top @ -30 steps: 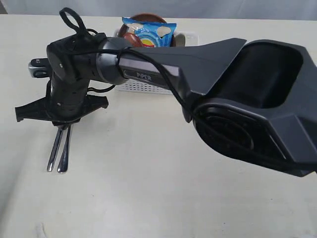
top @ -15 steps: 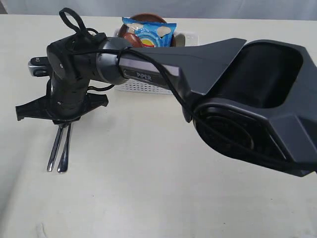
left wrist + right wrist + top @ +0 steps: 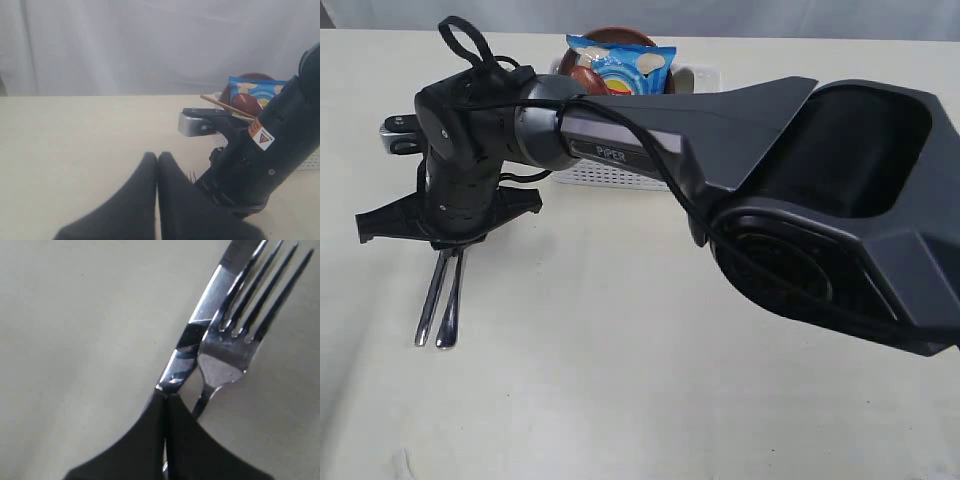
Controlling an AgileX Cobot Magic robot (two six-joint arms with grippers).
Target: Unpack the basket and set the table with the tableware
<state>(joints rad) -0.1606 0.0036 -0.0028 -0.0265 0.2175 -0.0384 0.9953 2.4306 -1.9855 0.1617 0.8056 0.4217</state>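
Right gripper (image 3: 165, 399): fingers pressed together, tips directly over the knife (image 3: 200, 315) and fork (image 3: 232, 352). You cannot tell whether they touch the steel. Both pieces lie side by side on the table (image 3: 620, 400), left of the basket (image 3: 610, 178) and nearer. Over the last second the arm has barely shifted and the cutlery has not moved; treat this pair as placed. Left gripper (image 3: 157, 167): fingers pressed together, empty. The basket holds the chip bag (image 3: 620, 62) and brown plate (image 3: 610, 36), so you have more to unpack.
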